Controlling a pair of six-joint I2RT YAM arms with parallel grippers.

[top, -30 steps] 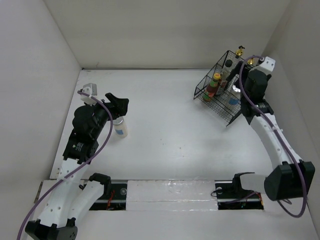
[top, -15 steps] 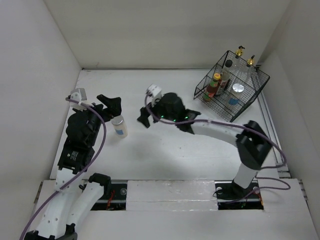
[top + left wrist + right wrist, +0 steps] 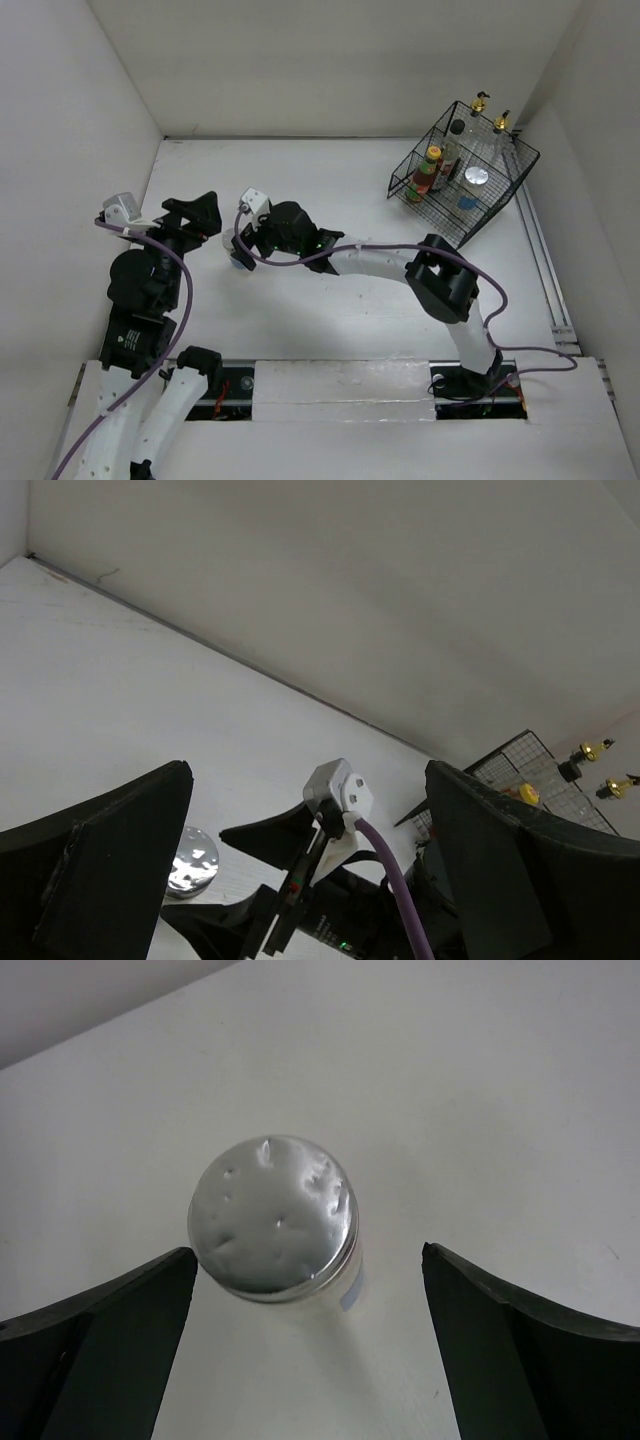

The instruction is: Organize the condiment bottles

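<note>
Bottle [image 3: 352, 1282] stands upright, silver cap [image 3: 272, 1215] up, between fingers of released right tool [image 3: 305, 1253]

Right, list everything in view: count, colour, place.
short white bottle: 1, white with silver cap, upright on the table left of centre
wire basket: 1, black, far right corner
glass bottles with gold pourers: 2, clear, back of the basket
black-capped bottle: 1, in the basket
yellow-capped bottle: 1, red and green label, in the basket
silver-capped bottle: 1, white, in the basket
table: 1, white
left gripper: open, empty, left of the loose bottle
right gripper: open, straddling the loose bottle, not touching it
</note>
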